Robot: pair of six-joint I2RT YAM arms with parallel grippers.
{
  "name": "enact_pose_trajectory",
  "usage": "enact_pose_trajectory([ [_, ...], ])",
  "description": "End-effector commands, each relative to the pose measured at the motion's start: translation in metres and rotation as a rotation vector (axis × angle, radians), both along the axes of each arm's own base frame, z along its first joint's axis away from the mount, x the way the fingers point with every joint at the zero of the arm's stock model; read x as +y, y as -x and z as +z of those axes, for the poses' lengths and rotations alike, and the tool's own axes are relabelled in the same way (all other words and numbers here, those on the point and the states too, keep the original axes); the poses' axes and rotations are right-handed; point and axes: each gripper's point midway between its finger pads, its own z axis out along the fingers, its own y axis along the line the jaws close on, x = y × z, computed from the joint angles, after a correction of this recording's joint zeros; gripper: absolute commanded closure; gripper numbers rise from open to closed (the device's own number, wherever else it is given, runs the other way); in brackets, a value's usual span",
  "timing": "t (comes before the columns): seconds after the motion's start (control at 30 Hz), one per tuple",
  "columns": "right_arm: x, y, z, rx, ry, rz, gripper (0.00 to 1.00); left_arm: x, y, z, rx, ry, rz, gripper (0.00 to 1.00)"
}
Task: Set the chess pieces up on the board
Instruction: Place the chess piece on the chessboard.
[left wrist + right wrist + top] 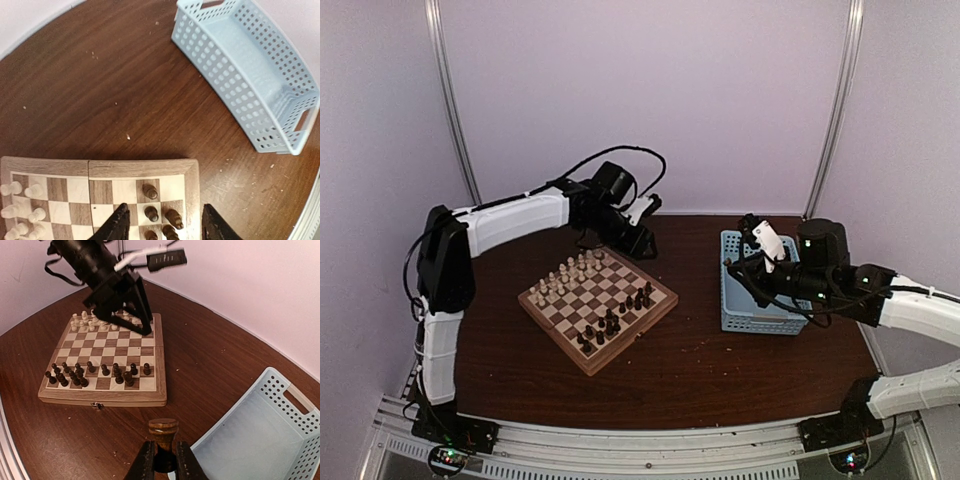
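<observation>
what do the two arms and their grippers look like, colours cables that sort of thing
The left arm and right arm both have white link shells, black joints and loose black cables. The left gripper and right gripper have black wedge-shaped fingers. Each wrist carries a small white module.

Dark wooden table (pixel 700 370), lilac walls (pixel 720 90)

The board (pixel 592 298) lies flat on the desk left of centre, turned so that one corner points near. Its squares are light and dark brown inside a tan border. The cream chess pieces (pixel 567 272) stand along its far-left side in two rows. The dark brown chess pieces (pixel 616 320) stand along the near-right side (their rows uneven). One more dark piece (pixel 162 429) is tilted well over, pinched in the right hand (pixel 161 450), off the board to the right.
</observation>
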Motion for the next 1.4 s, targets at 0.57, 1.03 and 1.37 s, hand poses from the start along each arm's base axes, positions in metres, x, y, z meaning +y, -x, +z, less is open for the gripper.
enact_pose_trajectory([
  [0.57, 0.102, 0.029, 0.065, 0.181, -0.354, 0.473, 0.84, 0.003, 0.115, 0.178, 0.198, 0.683, -0.111, 0.20],
  [1.03, 0.125, 0.010, 0.058, 0.142, -0.208, 0.469, 0.85, -0.004, 0.132, 0.166, 0.455, 0.696, -0.108, 0.34],
  [1.37, 0.131, 0.006, 0.056, 0.135, -0.191, 0.465, 0.85, -0.005, 0.138, 0.152, 0.522, 0.662, -0.114, 0.37],
])
